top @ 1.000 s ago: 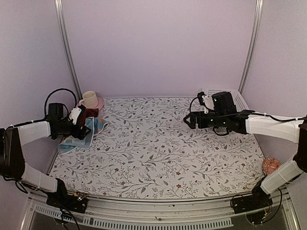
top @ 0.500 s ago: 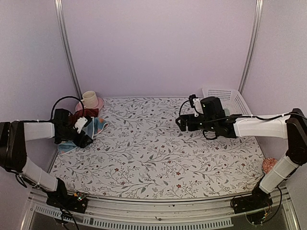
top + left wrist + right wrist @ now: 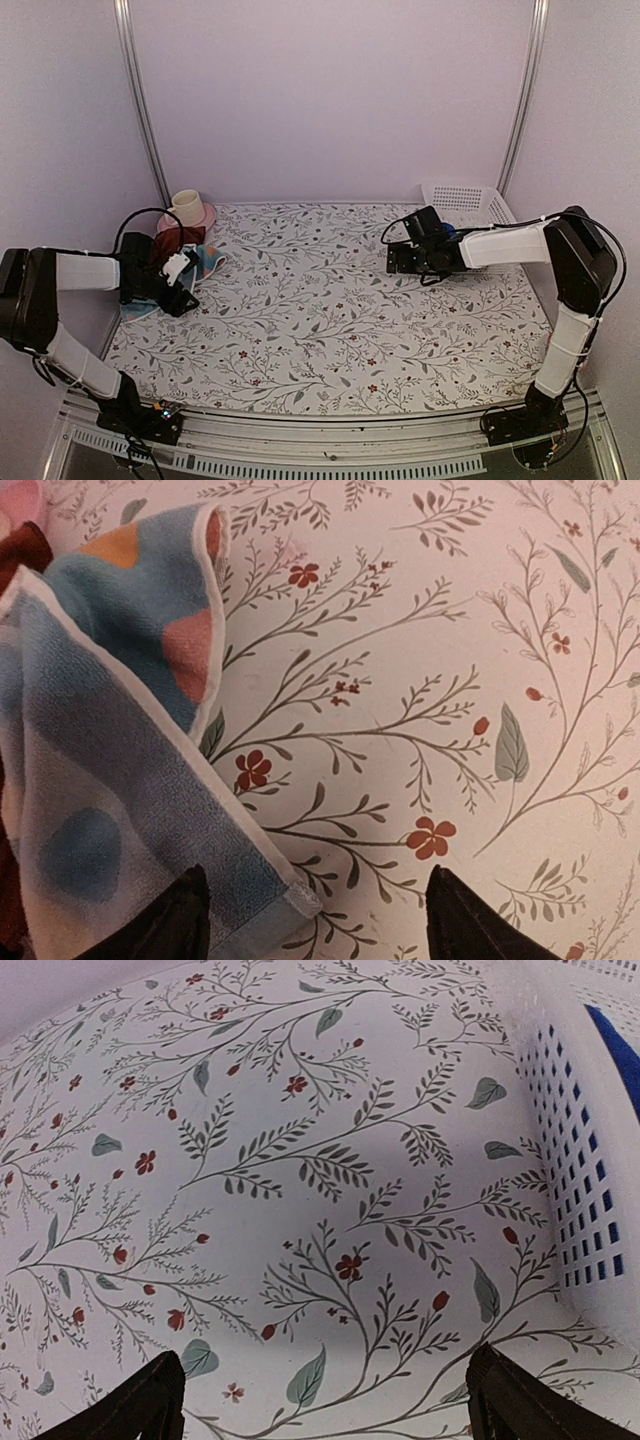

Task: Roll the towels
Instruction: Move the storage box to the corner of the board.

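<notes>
The small light-blue towel [image 3: 100, 750] with teal and pinkish patches lies crumpled at the table's left edge [image 3: 204, 262]. Its white-hemmed corner reaches in between my left gripper's [image 3: 315, 925] open fingers. The left fingertip [image 3: 170, 925] hangs over the cloth and the other over bare covering. In the top view my left gripper [image 3: 183, 297] sits low at that towel's near side. The dark maroon towel [image 3: 181, 238] is bunched just behind the light-blue one, and part of the maroon towel [image 3: 22, 550] shows in the left wrist view. My right gripper [image 3: 392, 264] is open over the floral covering [image 3: 300, 1180], holding nothing.
A cream cup [image 3: 185, 206] stands on a pink plate [image 3: 206, 216] at the back left, behind the towels. A white perforated basket [image 3: 470, 201] stands at the back right, its wall [image 3: 590, 1160] close beside my right gripper, with something blue [image 3: 615, 1040] inside.
My left gripper has dropped to the light-blue towel's corner and its jaws have narrowed a little. My right arm has swung and folded back toward the basket, its gripper staying open.
</notes>
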Controlling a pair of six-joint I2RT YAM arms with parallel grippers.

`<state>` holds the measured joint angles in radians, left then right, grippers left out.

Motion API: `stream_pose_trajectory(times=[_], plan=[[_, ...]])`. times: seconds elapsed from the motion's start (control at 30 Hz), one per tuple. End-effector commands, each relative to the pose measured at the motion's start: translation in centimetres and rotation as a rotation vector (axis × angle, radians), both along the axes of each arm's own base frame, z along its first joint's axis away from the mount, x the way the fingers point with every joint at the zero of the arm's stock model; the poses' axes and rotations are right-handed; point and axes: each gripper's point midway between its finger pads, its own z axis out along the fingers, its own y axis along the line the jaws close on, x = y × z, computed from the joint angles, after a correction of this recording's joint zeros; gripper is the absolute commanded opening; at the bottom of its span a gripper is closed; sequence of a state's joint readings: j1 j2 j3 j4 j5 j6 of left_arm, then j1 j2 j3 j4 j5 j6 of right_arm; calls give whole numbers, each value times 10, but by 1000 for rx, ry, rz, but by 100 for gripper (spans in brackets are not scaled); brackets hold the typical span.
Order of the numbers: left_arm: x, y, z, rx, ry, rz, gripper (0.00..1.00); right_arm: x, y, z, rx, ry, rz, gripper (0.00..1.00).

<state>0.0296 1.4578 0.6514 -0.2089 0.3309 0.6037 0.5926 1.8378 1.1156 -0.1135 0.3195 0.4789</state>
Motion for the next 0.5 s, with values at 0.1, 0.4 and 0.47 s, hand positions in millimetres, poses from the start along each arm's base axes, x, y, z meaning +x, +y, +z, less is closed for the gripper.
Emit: stream_pose_trajectory(times=[0.1,0.4,0.47], plan=[[-6,-6,-7,-6,18,-25,72,22,-36,-1,-25,27,-126,99],[-3,-5,-6,-6,9,-17,72,57,-69,-17,-61,66,-151,99],[-4,-6,-6,-7,10,-16,72,64,-76,-19,-79,71,-165,99]])
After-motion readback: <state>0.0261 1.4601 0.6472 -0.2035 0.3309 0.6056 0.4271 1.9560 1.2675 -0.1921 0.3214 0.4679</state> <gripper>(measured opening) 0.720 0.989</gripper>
